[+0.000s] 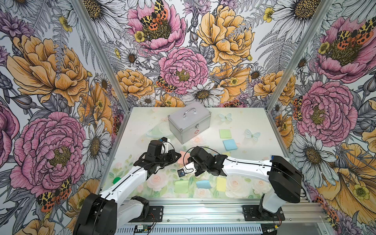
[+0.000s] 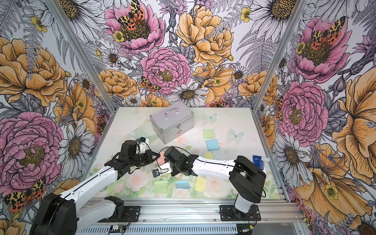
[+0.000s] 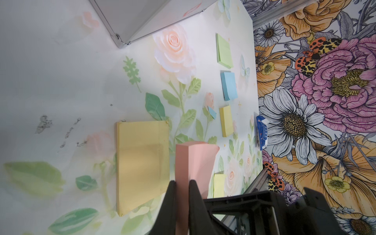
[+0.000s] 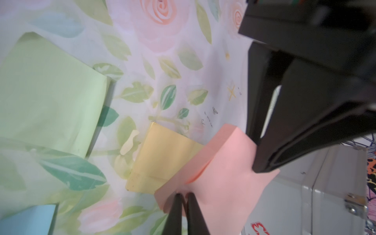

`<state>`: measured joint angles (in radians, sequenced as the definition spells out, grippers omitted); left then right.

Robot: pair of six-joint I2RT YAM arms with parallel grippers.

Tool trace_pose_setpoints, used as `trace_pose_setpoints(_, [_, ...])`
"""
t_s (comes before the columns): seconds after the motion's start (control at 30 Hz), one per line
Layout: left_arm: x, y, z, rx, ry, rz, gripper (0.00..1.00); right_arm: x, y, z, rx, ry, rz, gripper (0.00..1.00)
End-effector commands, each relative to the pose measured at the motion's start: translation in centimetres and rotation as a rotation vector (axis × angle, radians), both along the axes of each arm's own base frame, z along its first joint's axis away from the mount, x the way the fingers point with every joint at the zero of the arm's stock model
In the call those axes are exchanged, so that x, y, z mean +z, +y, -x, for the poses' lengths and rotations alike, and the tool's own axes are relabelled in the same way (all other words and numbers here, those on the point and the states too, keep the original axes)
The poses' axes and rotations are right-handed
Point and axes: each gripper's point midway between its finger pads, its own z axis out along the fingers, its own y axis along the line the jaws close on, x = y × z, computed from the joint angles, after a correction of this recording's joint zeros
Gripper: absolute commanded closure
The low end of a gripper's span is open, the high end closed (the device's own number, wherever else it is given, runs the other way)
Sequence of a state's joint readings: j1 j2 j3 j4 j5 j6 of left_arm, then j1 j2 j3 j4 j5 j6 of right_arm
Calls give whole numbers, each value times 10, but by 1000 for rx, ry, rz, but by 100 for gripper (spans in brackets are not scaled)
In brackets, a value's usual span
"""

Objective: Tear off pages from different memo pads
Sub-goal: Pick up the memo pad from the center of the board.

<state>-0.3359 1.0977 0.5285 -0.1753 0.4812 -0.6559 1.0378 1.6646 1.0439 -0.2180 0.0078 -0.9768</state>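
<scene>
My left gripper (image 3: 181,183) is shut on the edge of the salmon-pink memo pad (image 3: 193,160), holding it on edge above the table. My right gripper (image 4: 182,196) is shut on a corner of that pad's top pink page (image 4: 223,179), which bends away from the stack. In both top views the two grippers meet at the pink pad (image 1: 184,158) (image 2: 160,159) mid-table. A thick yellow pad (image 3: 142,162) lies under it. Green (image 1: 225,133), blue (image 1: 231,144) and yellow (image 1: 226,154) memo pads sit in a row on the right. Loose green (image 1: 181,186), blue (image 1: 203,184) and yellow (image 1: 221,183) pages lie near the front.
A silver metal case (image 1: 189,122) with a handle stands at the back centre. A blue tissue pack (image 2: 259,160) lies at the right edge behind my right arm. A small blue paper scrap (image 3: 212,112) lies near the yellow pad in the row.
</scene>
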Motion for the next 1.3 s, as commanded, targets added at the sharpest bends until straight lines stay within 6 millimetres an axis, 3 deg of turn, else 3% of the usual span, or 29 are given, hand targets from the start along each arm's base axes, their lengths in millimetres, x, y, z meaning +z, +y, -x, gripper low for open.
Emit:
trace_pose_setpoints(0.0, [6,-1,1,-5,-16,42,100,1,5,0,-1,-1,-13,100])
trace_pose_setpoints(0.17, [-1,1,2,-4,-8,19,100,12,6,-1,-24,8,-50,100])
trace_pose_setpoints(0.43, [-20,-4,6,-56,-8,-112,100,65,7,-24,-166,12,-202,100])
trace_pose_setpoints(0.57, [-29,-8,6,-80,7,-120,98,55,-1,-31,-203,36,-192,100])
trace_pose_setpoints(0.77, [-46,-15,3,-101,39,-110,94,8,-7,-19,-181,129,-115,100])
trace_pose_setpoints(0.93, [-51,-14,-2,-90,42,-118,57,-14,-9,-17,-196,172,-77,100])
trace_pose_setpoints(1.07, [-47,-5,-2,-52,22,-116,39,-18,-8,-27,-268,205,-93,100])
trace_pose_setpoints(1.27, [-58,17,18,30,17,-143,28,19,-9,-66,-481,288,-325,100])
